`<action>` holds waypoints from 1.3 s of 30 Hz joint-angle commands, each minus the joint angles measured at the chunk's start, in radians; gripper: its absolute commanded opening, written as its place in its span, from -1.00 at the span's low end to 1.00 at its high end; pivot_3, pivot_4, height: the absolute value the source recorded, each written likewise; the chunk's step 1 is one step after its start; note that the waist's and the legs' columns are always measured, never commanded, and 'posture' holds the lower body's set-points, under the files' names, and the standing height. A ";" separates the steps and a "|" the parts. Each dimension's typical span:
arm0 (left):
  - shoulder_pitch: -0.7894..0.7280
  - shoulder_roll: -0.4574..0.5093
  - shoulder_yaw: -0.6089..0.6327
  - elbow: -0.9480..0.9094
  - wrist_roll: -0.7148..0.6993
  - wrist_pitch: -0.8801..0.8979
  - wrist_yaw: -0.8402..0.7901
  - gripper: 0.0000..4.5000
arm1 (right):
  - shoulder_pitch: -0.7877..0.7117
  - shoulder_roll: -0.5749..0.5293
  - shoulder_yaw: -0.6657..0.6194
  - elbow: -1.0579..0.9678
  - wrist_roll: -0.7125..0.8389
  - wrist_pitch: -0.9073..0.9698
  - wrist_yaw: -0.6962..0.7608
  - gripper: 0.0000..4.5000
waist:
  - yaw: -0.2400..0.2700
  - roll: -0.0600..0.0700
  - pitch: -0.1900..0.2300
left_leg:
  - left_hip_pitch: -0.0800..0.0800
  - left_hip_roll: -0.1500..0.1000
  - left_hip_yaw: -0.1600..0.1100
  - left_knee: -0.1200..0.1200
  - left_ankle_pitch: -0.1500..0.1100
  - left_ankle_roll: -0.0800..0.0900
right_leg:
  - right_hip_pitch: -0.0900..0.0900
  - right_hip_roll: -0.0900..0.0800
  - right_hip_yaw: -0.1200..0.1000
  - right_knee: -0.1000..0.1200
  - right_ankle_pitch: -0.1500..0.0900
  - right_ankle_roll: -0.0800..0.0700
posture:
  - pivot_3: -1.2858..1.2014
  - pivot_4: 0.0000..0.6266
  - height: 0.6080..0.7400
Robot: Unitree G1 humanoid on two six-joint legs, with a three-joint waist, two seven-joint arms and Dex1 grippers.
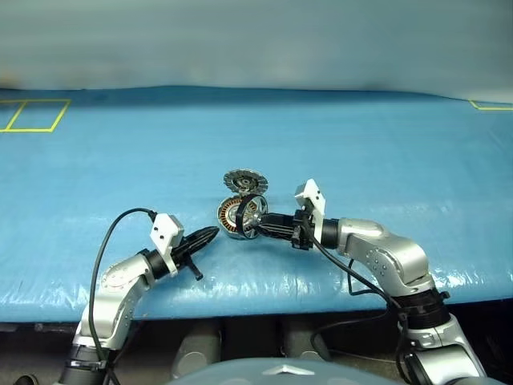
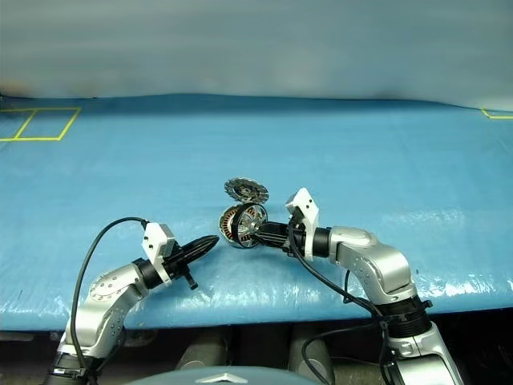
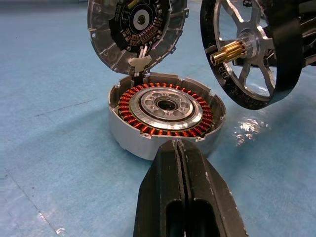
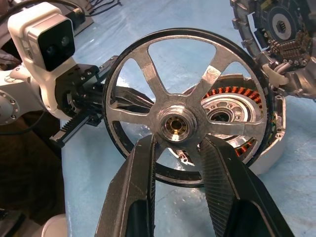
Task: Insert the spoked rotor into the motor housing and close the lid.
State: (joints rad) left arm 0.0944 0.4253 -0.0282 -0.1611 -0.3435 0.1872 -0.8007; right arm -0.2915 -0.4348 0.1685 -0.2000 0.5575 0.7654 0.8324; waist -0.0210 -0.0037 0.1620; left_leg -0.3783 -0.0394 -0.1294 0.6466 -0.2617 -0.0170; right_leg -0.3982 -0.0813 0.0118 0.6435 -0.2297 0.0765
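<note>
Right gripper [image 4: 177, 148] clamped on rotor [image 4: 185, 106] just above open housing [image 3: 165, 116], lid [image 3: 136, 29] raised; left gripper [image 1: 210, 234] closed, near-left.

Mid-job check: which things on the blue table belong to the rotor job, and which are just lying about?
Job:
- spoked rotor, held in the right gripper
- motor housing, open, copper windings showing
- lid, standing up at the housing's edge
- left gripper, shut, near the housing

Lying about:
- blue table cover
- yellow tape marks

Silver spoked rotor [image 4: 182, 121] upright beside open-lidded [image 3: 136, 29] motor housing [image 3: 165, 116].
</note>
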 commanded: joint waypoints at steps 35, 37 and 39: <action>0.032 -0.004 -0.017 -0.010 0.031 -0.046 0.024 -1.00 | -0.154 0.079 0.083 0.131 -0.132 -0.085 0.025 -0.48 | -0.006 0.000 0.000 | 0.000 0.000 0.000 0.000 0.000 0.000 | 0.000 0.000 0.000 0.001 0.001 0.000 | 0.03 -0.52 1.00; 0.033 -0.003 -0.015 -0.009 0.031 -0.047 0.024 -1.00 | -0.159 0.080 0.082 0.137 -0.140 -0.086 0.019 -0.48 | -0.006 0.000 0.000 | 0.000 0.000 0.000 0.000 0.000 0.000 | 0.000 0.000 0.000 0.001 0.001 0.000 | 0.03 -0.52 1.00; 0.034 -0.002 -0.015 -0.009 0.031 -0.047 0.026 -1.00 | -0.163 0.076 0.086 0.140 -0.152 -0.090 0.018 -0.48 | -0.006 0.000 0.000 | 0.000 0.000 0.000 0.000 0.000 0.000 | 0.000 0.000 0.000 0.001 0.001 0.000 | 0.03 -0.52 1.00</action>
State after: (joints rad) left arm 0.1275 0.4231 -0.0458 -0.1288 -0.3129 0.1607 -0.7779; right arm -0.4355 -0.3587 0.2602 -0.0457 0.4140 0.6994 0.8510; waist -0.0275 -0.0033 0.1621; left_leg -0.3782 -0.0394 -0.1296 0.6470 -0.2615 -0.0172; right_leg -0.3986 -0.0811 0.0121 0.6443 -0.2290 0.0763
